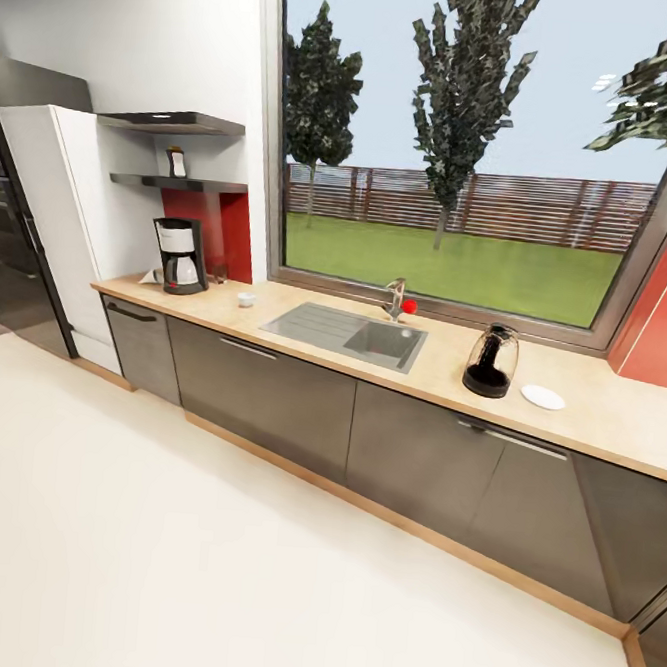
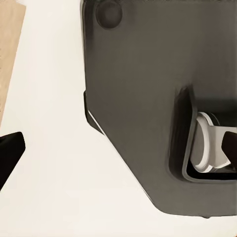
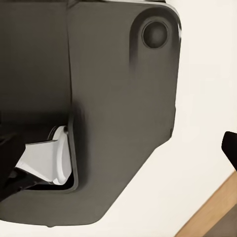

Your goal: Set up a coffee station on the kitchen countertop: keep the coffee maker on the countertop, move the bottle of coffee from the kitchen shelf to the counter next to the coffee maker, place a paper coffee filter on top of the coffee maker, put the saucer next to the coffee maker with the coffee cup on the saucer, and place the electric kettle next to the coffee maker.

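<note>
**Kitchen seen from across the floor – still on approach, nothing in hand**

Kitchen w/ big window and pale floor; long light tan speckled countertop (image 1: 304, 323) runs along the wall over grey cabinets. Tall black drip coffee maker w/ white band (image 1: 180, 255) stands at the counter's left end, a small white paper coffee filter (image 1: 152, 276) just beside it on its left. Small white coffee cup (image 1: 246, 299) sits btwn machine and sink. Small dark bottle of coffee (image 1: 175, 163) is up on the dark wall shelf (image 1: 180, 183). Rounded smoky-glass electric kettle (image 1: 492, 361) and round white saucer (image 1: 543, 397) are right of the sink, well apart from the machine.

Wrist views look down on the robot's dark base and floor; can't tell whether either pincer is spread or pressed together.

Judgement: no item moved yet. Next: drive up to the counter, then reach for a first item.
</note>
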You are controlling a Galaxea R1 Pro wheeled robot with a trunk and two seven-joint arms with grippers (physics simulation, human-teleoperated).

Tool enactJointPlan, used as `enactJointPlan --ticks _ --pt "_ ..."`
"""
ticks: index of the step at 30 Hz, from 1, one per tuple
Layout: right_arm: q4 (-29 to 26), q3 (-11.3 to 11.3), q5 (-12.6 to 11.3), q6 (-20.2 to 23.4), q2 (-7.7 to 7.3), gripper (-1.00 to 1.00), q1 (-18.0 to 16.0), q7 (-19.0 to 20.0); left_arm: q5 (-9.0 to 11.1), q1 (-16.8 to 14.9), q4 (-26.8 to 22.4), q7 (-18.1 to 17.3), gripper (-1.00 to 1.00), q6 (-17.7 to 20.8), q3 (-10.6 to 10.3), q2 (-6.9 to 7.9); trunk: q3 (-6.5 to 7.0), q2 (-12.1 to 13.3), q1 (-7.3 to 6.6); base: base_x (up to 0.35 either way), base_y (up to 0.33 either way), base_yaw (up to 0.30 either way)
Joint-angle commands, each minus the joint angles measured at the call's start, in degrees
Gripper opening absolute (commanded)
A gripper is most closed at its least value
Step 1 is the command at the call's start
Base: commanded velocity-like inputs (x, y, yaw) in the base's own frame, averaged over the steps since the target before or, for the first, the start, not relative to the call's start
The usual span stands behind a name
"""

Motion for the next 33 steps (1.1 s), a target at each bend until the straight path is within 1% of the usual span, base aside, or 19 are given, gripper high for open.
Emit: enactJointPlan --ticks 1,6,10,26,33 --pt "0.0 0.0 0.0 -0.2 0.02 1.0 0.0 0.0 0.0 0.0 0.0 0.0 1.0 -0.2 -0.1 0.01 -0.11 -0.1 0.03 0.0 0.0 0.0" --pt "0.0 0.0 -0.1 -0.2 0.08 1.0 0.0 0.0 -0.3 0.0 -0.4 0.0 1.0 -0.2 -0.2 -0.06 -0.11 -0.1 0.03 0.005 0.0 0.0" --pt "0.0 0.0 -0.1 -0.2 0.1 1.0 0.0 0.0 -0.5 -0.2 -0.7 -0.2 1.0 -0.2 -0.3 -0.12 -0.11 -0.1 0.03 0.175 0.0 0.0" --pt "-2.2 -0.3 -0.1 -0.2 0.07 1.0 0.0 0.0 -0.5 -0.4 -1.0 -0.5 1.0 -0.2 -0.4 -0.15 -0.12 -0.1 0.03 0.324 0.0 0.003" --pt "-2.2 -0.3 -0.1 -0.2 0.03 1.0 0.0 0.0 -0.6 -0.4 -1.0 -0.5 1.0 -0.2 -0.4 -0.07 -0.3 -0.1 0.03 0.338 0.0 0.163"
